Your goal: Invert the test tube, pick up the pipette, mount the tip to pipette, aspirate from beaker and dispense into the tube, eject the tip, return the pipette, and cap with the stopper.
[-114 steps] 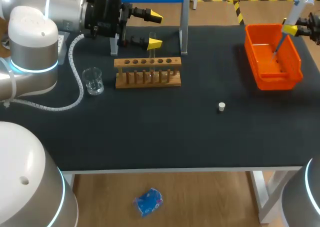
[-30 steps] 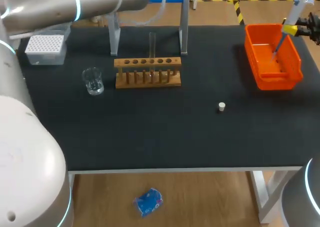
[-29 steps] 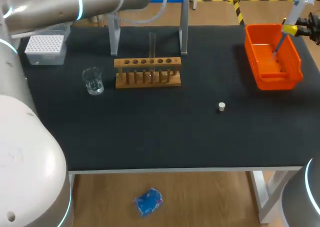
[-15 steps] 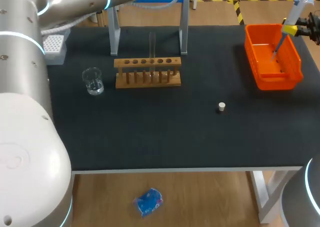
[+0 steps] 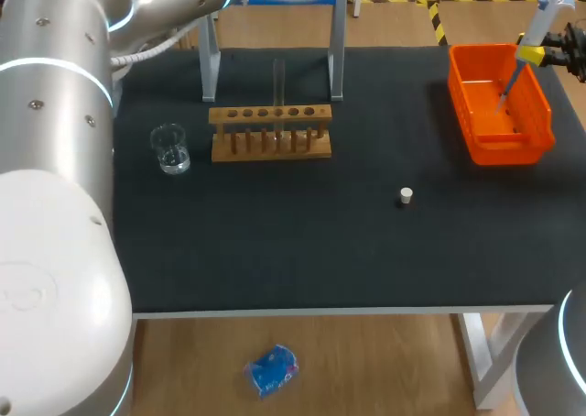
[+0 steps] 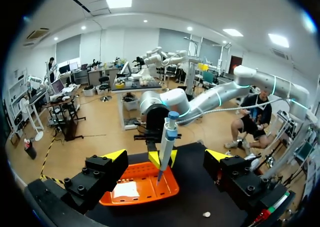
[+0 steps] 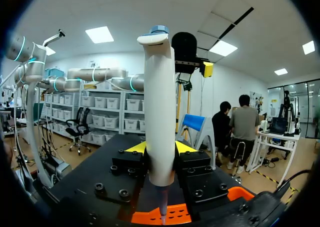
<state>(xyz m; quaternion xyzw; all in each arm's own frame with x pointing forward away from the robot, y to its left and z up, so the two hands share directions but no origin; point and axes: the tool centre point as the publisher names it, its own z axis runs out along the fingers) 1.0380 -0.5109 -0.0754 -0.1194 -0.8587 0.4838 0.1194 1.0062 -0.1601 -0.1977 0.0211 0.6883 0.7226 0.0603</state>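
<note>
My right gripper [image 5: 534,55] is shut on a white pipette with a blue cap [image 5: 542,27], held tilted above the orange bin [image 5: 529,141] at the table's far right. The right wrist view shows the pipette [image 7: 160,112] upright between the yellow tips of that gripper [image 7: 161,149]. My left gripper [image 6: 167,156] is open and empty, high beyond the table's far edge, facing the pipette [image 6: 167,139] and the bin [image 6: 125,199]. A glass test tube [image 5: 278,79] stands in the wooden rack [image 5: 270,134]. A beaker [image 5: 170,148] sits left of the rack. A white stopper [image 5: 406,195] lies mid-table.
Two metal posts [image 5: 337,40] stand just behind the rack. My left arm's big body [image 5: 55,159] covers the table's left side and far left corner. A white patch of glare lies in the bin.
My left arm has swung round, its gripper travelling right along the far side; the arm now hides the tip box at the far left. The right arm and pipette have not moved.
</note>
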